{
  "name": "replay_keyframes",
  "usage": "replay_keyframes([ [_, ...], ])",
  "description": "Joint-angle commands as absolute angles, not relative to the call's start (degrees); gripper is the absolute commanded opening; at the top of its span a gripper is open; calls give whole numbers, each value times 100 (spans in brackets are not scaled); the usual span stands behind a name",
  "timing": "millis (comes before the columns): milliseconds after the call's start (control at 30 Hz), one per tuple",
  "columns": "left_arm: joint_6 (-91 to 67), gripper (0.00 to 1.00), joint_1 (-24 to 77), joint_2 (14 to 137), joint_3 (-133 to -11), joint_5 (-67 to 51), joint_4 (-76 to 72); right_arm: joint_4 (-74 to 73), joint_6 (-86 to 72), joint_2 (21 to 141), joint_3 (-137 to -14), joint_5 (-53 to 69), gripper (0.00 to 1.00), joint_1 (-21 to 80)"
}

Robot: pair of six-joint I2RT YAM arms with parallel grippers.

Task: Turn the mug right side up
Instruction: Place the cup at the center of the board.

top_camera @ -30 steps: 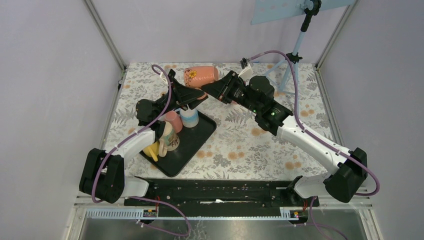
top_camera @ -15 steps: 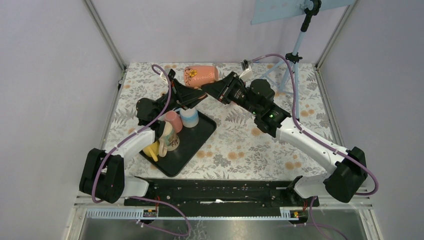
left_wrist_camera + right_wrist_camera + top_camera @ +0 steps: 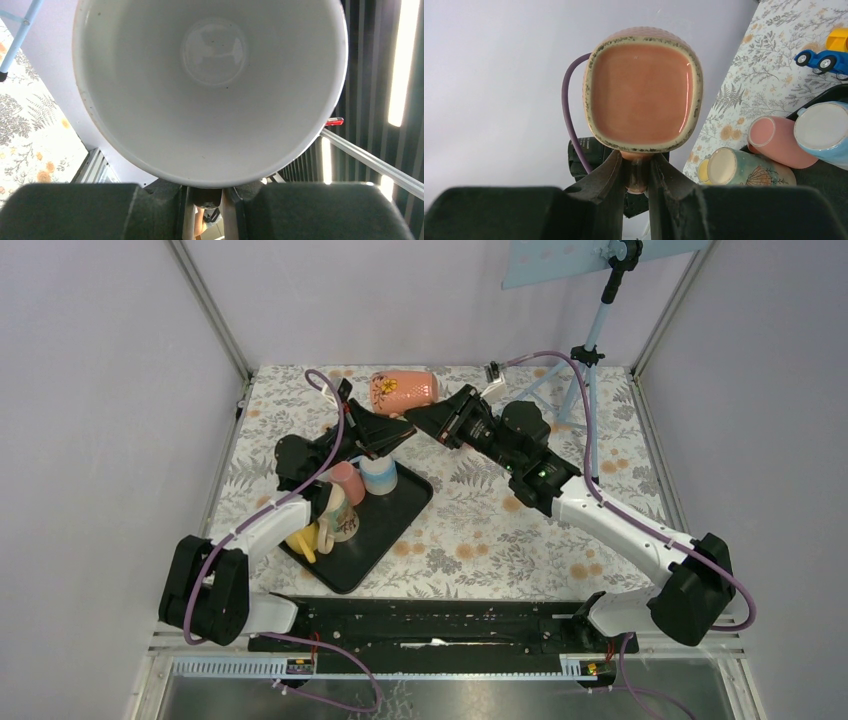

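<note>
The pink mug with a flower print is held in the air on its side over the back of the table, between both arms. The left wrist view looks into its white inside. The right wrist view shows its pink base. My right gripper is shut on the mug's handle. My left gripper has its fingers close together on a dark rounded part under the rim, which looks like the handle.
A black tray at the left middle holds a pink cup, a light blue cup, a shell-print mug and a yellow piece. A blue stand is at the back right. A toy car shows in the right wrist view.
The mug and both grippers have stayed in place. My left gripper has closed on the mug; the right grip is the same.
</note>
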State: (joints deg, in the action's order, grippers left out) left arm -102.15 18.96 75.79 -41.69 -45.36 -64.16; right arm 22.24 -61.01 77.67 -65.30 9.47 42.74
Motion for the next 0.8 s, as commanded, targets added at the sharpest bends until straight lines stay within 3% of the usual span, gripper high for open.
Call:
replay_keyframes([
  [0, -9913, 2, 1925, 7564, -4556, -4272, -6412, 2654, -5874, 7517, -6399, 946, 0, 4285],
  [267, -8916, 0, 1924, 7377, -4925, -4400, -5162, 2399, -5674, 7385, -6251, 802, 1, 4283],
  [767, -8272, 0, 1933, 7230, -5287, -4522, -4441, 2226, -5604, 7303, -6113, 759, 52, 4285],
])
